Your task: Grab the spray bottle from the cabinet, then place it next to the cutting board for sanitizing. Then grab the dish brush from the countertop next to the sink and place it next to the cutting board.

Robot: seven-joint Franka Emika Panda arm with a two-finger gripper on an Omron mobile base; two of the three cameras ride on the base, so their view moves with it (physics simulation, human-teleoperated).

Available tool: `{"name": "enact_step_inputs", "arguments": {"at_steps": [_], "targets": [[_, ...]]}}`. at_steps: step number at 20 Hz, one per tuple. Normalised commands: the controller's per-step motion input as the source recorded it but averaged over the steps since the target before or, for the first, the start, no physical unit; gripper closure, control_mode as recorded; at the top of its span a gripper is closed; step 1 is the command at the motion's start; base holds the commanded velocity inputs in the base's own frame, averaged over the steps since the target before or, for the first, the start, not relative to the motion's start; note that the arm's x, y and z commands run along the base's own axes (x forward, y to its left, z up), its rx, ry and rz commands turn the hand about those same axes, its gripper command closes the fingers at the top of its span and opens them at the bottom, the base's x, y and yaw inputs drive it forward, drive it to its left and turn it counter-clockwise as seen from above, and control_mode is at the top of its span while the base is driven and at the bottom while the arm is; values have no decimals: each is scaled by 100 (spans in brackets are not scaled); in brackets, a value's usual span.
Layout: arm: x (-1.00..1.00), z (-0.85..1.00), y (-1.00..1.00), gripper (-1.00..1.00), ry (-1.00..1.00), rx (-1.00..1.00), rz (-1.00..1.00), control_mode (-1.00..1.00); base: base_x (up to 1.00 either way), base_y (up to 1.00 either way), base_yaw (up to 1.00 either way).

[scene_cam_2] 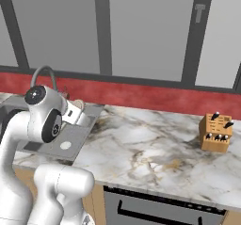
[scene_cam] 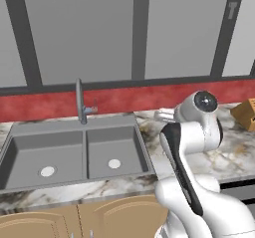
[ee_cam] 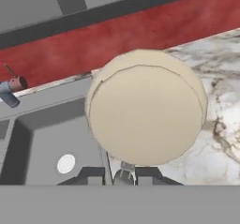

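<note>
the end effector (ee_cam: 124,175) is nearly shut, its dark tips pinching at the base of a round tan disc, apparently the brush (ee_cam: 146,108) seen end-on. whether the grip is firm, i cannot tell. the brush hangs over the surface (ee_cam: 220,101) just beside the sink (ee_cam: 51,138). lift straight, clear the sink rim, keep it level.
</note>
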Motion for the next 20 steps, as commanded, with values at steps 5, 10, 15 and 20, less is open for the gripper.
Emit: {"name": "enact_step_inputs", "arguments": {"at_steps": [5,10,15,20], "targets": [[-22,56,0,100,-9,16,-2,-100,0,0,0],[-70,55,0,100,-2,24,0,-100,0,0,0],[-66,51,0,100,-4,18,0,-100,0,0,0],[-60,30,0,100,-8,12,0,100,-18,0,0]]}}
